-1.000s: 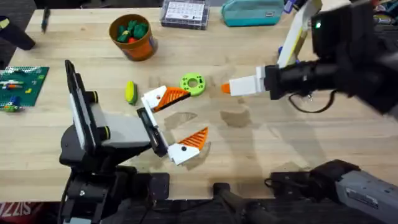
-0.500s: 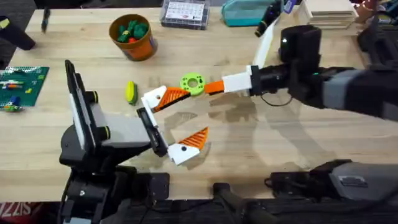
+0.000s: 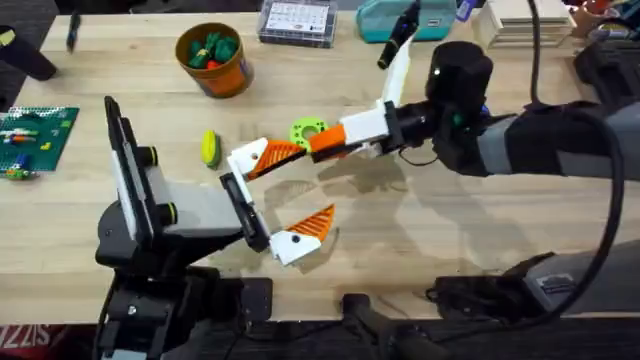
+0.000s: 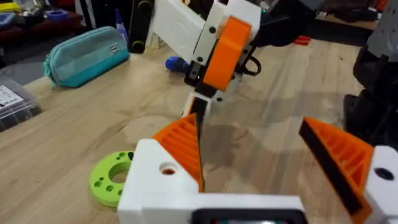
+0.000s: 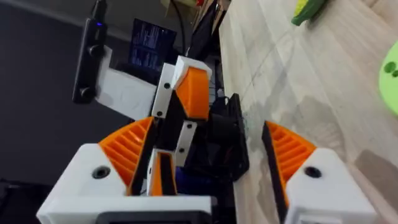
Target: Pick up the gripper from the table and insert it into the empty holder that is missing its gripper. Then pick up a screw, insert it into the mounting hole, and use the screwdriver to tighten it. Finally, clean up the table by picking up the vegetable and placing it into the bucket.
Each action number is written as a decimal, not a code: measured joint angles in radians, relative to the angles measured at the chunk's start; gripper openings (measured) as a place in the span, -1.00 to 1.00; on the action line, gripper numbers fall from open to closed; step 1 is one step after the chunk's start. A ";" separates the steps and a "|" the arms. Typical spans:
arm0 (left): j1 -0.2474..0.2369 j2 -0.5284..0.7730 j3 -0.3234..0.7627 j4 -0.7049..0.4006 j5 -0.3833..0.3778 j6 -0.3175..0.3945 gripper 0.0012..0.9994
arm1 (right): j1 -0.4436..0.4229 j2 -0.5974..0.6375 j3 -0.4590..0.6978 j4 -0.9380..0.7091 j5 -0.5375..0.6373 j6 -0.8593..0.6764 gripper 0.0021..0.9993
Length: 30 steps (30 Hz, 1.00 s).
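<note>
The right pincer (image 3: 325, 143) has swept across the bench (image 3: 480, 240) toward nine o'clock, its fingers now near the left pincer (image 3: 290, 195), which stands wide open and empty. The right one holds nothing. The vegetable (image 3: 210, 148) lies at the left pincer's ten o'clock.
</note>
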 joint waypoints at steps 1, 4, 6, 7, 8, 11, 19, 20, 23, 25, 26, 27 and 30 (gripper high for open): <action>0.000 0.000 0.000 0.000 0.000 0.000 0.99 | 0.010 0.000 0.000 0.000 0.007 0.014 0.85; 0.000 0.000 0.000 0.000 0.000 0.000 0.99 | 0.048 0.000 0.012 0.002 0.042 0.055 0.79; 0.000 0.000 0.000 0.000 0.000 0.000 0.99 | 0.048 0.000 0.020 0.003 0.055 0.059 0.75; 0.000 0.000 0.000 0.000 0.000 0.000 0.99 | 0.048 0.000 0.023 0.005 0.062 0.061 0.73; 0.000 0.000 0.000 0.000 0.000 0.000 0.99 | 0.048 0.000 0.024 0.005 0.070 0.062 0.72; 0.000 0.000 0.000 0.000 0.000 0.000 0.99 | 0.048 0.000 0.025 0.005 0.087 0.065 0.67; 0.000 0.000 0.000 0.000 0.000 0.000 0.99 | 0.048 0.000 0.025 0.005 0.114 0.065 0.47; 0.000 0.000 0.000 0.000 0.000 0.000 0.99 | 0.048 0.000 0.025 0.005 0.114 0.065 0.46; 0.000 0.000 0.000 0.000 0.000 0.000 0.99 | 0.049 0.000 0.025 0.005 0.114 0.065 0.44; 0.000 0.000 0.000 0.000 0.000 0.000 0.99 | 0.051 0.000 0.025 0.005 0.115 0.065 0.44; 0.000 0.000 0.000 0.000 0.000 0.000 0.99 | 0.054 0.000 0.025 0.005 0.118 0.065 0.44; 0.000 0.000 0.000 0.000 0.000 0.000 0.99 | 0.058 0.000 0.026 0.005 0.119 0.065 0.43; 0.000 0.000 0.000 0.000 0.000 0.000 0.99 | 0.075 0.000 0.037 0.005 0.122 0.065 0.41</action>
